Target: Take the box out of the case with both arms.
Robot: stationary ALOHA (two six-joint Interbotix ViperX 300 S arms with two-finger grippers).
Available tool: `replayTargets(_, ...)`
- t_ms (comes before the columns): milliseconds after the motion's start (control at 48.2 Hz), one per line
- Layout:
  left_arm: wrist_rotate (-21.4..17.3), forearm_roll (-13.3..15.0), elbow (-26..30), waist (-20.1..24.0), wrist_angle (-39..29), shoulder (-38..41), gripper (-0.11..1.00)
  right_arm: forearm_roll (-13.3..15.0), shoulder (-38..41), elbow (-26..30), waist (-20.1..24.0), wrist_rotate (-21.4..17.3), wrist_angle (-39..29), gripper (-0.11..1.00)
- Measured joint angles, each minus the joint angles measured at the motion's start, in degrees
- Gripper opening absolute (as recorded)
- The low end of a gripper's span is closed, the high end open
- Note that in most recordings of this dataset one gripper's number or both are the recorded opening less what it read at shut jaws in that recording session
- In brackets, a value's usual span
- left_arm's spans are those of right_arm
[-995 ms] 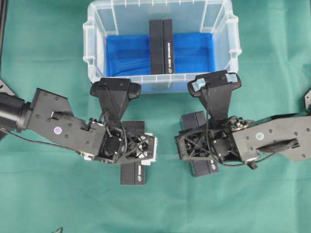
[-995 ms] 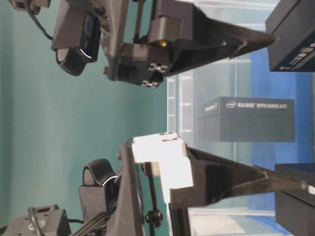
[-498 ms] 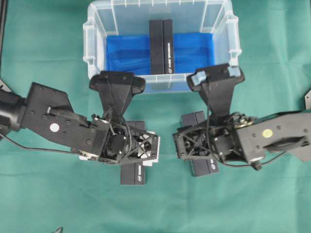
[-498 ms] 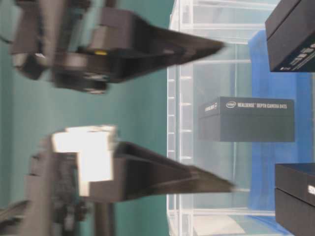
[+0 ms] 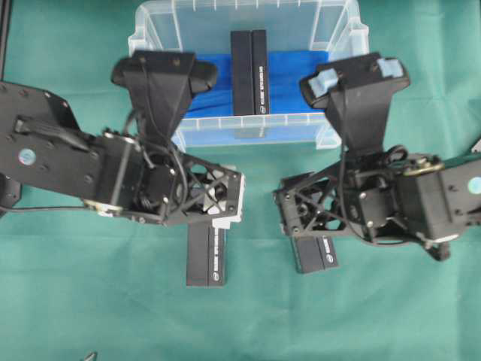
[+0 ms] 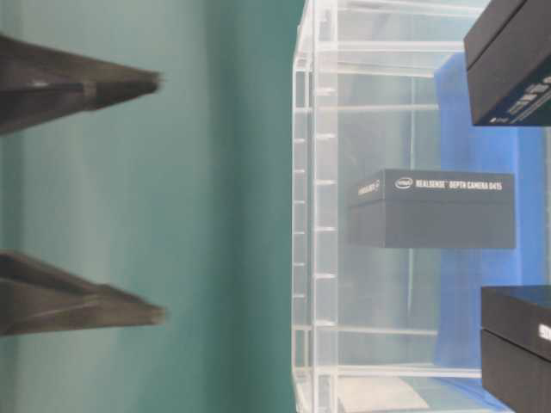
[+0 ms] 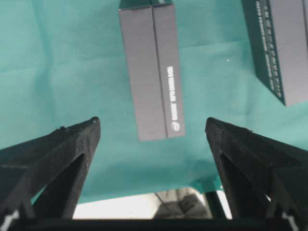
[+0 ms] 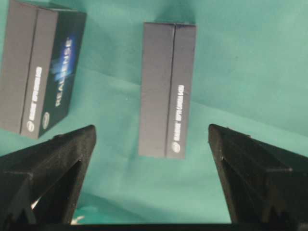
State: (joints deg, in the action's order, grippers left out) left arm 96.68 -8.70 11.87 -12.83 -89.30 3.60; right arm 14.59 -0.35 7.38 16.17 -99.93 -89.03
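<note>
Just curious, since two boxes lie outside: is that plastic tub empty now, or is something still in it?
Not empty. One dark box stands in the tub on the blue sheet; the side view shows it through the clear wall.

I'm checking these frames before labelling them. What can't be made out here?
- Overhead view: the left tool and right tool cover the upper ends of the two boxes on the cloth.
- Table-level view: both tools' tips are blurred by motion.
- Table-level view: two near boxes are cut off by the right edge.
</note>
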Motion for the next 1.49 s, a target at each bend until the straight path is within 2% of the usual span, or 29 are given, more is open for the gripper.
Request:
replayTargets(145, -0.53, -0.53, 1.93, 0.00, -1.49, 0.00, 0.86, 0.26, 0.00, 1.32, 0.00, 0.35, -2.29, 0.93)
replayTargets(974, -0.70, -0.62, 1.93, 0.00, -1.93, 0.00, 0.86, 0.44, 0.00, 1.32, -0.09, 0.44, -2.55, 0.93)
replayTargets(1244, -0.79, -0.62, 1.32, -0.26, -1.93, -0.70, 0.86, -0.35, -0.18, 1.32, -0.09, 2.11, -2.72, 0.92)
replayTargets(1493, 0.88, -0.44, -2.64, -2.02, -2.20, -3.87, 0.86, -0.70, -5.10, -3.16, -0.09, 1.41, -4.48, 0.91)
